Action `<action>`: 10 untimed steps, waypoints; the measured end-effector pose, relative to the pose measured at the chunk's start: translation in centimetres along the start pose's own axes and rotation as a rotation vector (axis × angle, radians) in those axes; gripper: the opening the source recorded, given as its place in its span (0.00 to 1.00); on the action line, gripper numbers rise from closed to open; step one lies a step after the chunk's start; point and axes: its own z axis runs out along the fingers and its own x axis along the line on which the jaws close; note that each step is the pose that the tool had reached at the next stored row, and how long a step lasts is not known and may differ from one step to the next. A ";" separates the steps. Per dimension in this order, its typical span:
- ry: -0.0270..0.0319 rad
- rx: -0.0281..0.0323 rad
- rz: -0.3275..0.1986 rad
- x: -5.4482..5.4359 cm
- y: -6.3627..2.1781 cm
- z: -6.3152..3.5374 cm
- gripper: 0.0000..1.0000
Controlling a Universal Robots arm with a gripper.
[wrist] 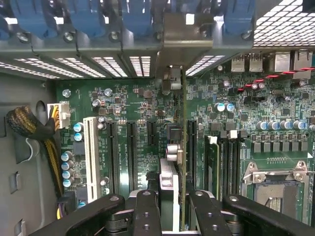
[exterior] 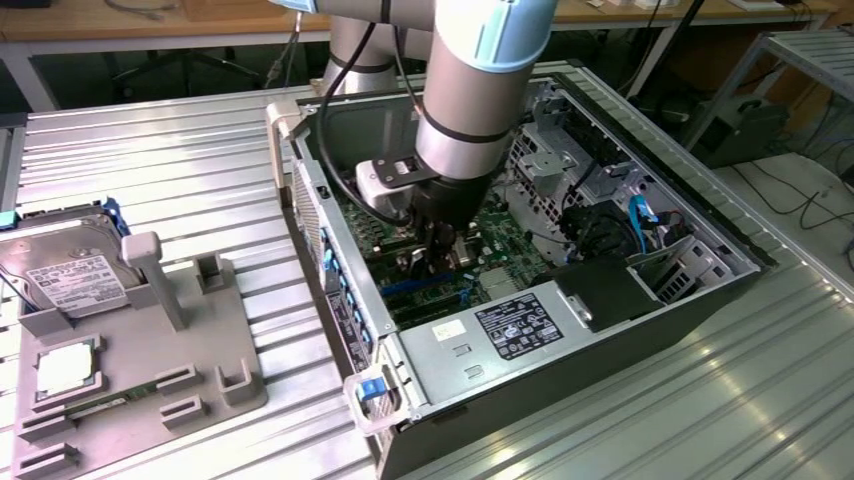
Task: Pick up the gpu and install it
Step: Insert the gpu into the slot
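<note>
1. At the exterior view's left, a grey fixture point(exterior: 200, 345) holds a hard drive point(exterior: 67, 275), well apart from my work.
2. At centre stands the open computer case point(exterior: 307, 195). My gripper point(exterior: 441, 245) is down inside it, over the motherboard point(wrist: 128, 103).
3. My fingers point(wrist: 147, 211) are clamped on the gpu point(wrist: 171, 169). It stands on edge among the expansion slots, with its bracket at the slotted rear wall.
4. To the right, the power supply point(exterior: 514, 330) sits in the case's near corner.
</note>
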 end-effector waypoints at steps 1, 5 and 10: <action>0.0000 -0.0002 0.000 -0.1 0.03 0.10 0.28; 0.0002 -0.0005 0.000 -0.2 0.15 0.31 0.28; 0.0003 -0.0018 0.000 -0.2 0.26 0.56 0.28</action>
